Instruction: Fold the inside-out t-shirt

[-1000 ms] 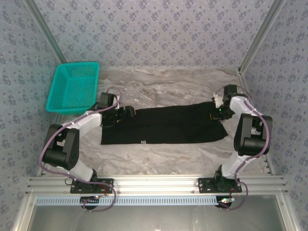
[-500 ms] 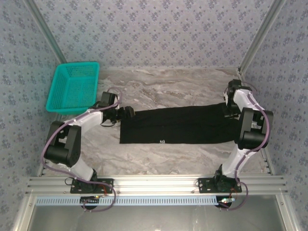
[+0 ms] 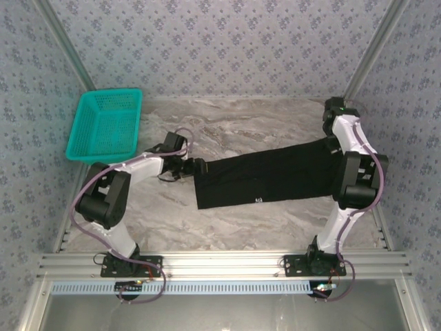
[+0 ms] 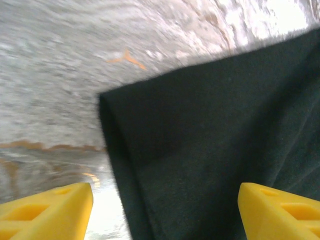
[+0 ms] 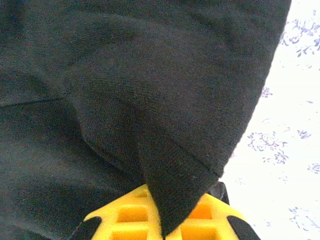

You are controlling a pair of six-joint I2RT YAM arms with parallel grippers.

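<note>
Left hand (image 4: 162, 212) spread wide, empty, over left end of inside-out t-shirt (image 4: 215, 140). If it closes too shallow, likely catches top layer only and fold opens.
Right hand (image 5: 165, 220) pinching small tuck of cloth edge. Thin bite, hard tug may slip it.
Shirt lies as long skewed band across table (image 3: 241, 124), plain black up.
Right hand close to far corner post (image 3: 358, 69), bump risk.

t-shirt (image 3: 269, 178): black cloth, matt, fine knit weave
tabletop (image 3: 227, 124): grey marbled, smooth, slight sheen
basket (image 3: 105, 126): teal plastic, lattice
left pincer (image 4: 165, 212): yellow plastic, matt
front rail (image 3: 220, 262): ribbed bare metal
</note>
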